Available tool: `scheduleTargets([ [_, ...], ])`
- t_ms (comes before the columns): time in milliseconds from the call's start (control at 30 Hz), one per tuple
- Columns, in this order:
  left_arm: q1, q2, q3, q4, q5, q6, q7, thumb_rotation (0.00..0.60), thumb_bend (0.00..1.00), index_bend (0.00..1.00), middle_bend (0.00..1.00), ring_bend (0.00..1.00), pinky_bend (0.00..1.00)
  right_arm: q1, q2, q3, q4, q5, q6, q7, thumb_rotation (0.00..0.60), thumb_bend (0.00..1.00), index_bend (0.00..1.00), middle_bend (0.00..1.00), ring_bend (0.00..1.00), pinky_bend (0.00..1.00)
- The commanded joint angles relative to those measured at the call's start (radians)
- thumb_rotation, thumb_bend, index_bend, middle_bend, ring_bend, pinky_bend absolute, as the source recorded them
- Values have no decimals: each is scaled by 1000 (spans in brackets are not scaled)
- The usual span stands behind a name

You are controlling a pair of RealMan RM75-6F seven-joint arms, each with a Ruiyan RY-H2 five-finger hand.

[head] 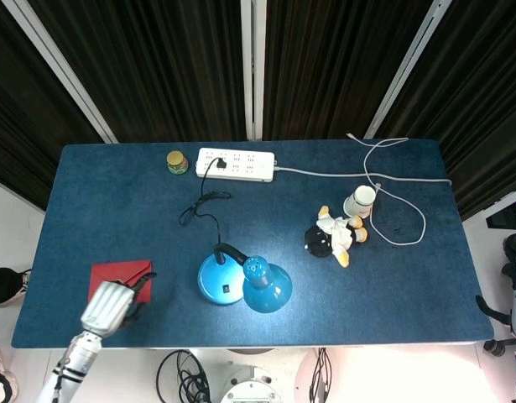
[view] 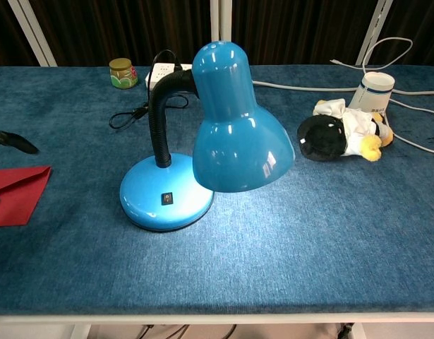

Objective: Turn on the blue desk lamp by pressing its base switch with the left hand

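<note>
The blue desk lamp stands near the table's front middle, with its round base [head: 217, 278] [view: 160, 201] and its shade [head: 267, 286] [view: 238, 127] bent forward. A small dark switch [view: 166, 198] [head: 226, 290] sits on the front of the base, and nothing touches it. The cloth under the shade looks brightly lit. My left hand [head: 109, 306] is well to the left of the lamp, above the near corner of a red envelope [head: 117, 277] [view: 15, 194], and holds nothing. In the chest view only two dark fingertips show at the left edge. My right hand shows at the right edge of the head view.
The lamp's black cord [head: 200, 206] runs back to a white power strip [head: 236, 164]. A small jar [head: 176, 162] stands beside the strip. A plush toy [head: 331, 235], a paper cup [head: 359, 201] and a looping white cable [head: 400, 206] lie to the right.
</note>
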Motion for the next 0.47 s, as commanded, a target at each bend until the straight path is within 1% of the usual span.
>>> scheduleTargets([
  [33, 67, 57, -47, 68, -11, 124, -35, 600, 233, 151, 591, 547, 643, -1, -2, -2, -9, -6, 9, -13, 600, 117, 0, 0, 0, 0],
  [67, 75, 69, -56, 72, -30, 126, -11, 600, 151, 113, 433, 386, 549, -2, -1, -3, -15, -10, 15, -22, 600, 118, 0, 0, 0, 0],
  [100, 77, 83, -60, 63, -48, 115, 8, 600, 92, 82, 254, 211, 404, -3, 0, -4, -20, -13, 20, -29, 600, 117, 0, 0, 0, 0],
  [133, 75, 104, -61, 46, -66, 94, 16, 600, 58, 56, 128, 97, 254, -5, 1, -4, -24, -15, 26, -36, 600, 116, 0, 0, 0, 0],
  [167, 71, 130, -66, 22, -83, 74, 13, 600, 39, 39, 34, 16, 111, -8, 3, -4, -29, -19, 35, -46, 600, 115, 0, 0, 0, 0],
  [200, 69, 143, -72, 14, -91, 69, 7, 600, 29, 31, 2, 0, 35, -9, 3, -4, -33, -22, 42, -54, 600, 112, 0, 0, 0, 0],
  [233, 69, 153, -77, 14, -95, 67, 6, 600, 21, 25, 0, 0, 0, -11, 4, -4, -35, -24, 48, -60, 600, 110, 0, 0, 0, 0],
  [333, 78, 166, -90, 28, -107, 76, 17, 600, 18, 25, 0, 0, 0, -11, 2, -5, -40, -33, 57, -74, 600, 109, 0, 0, 0, 0],
  [467, 94, 174, -90, 37, -106, 80, -22, 600, 17, 25, 0, 0, 0, -9, -7, -13, -37, -46, 59, -89, 600, 109, 0, 0, 0, 0],
])
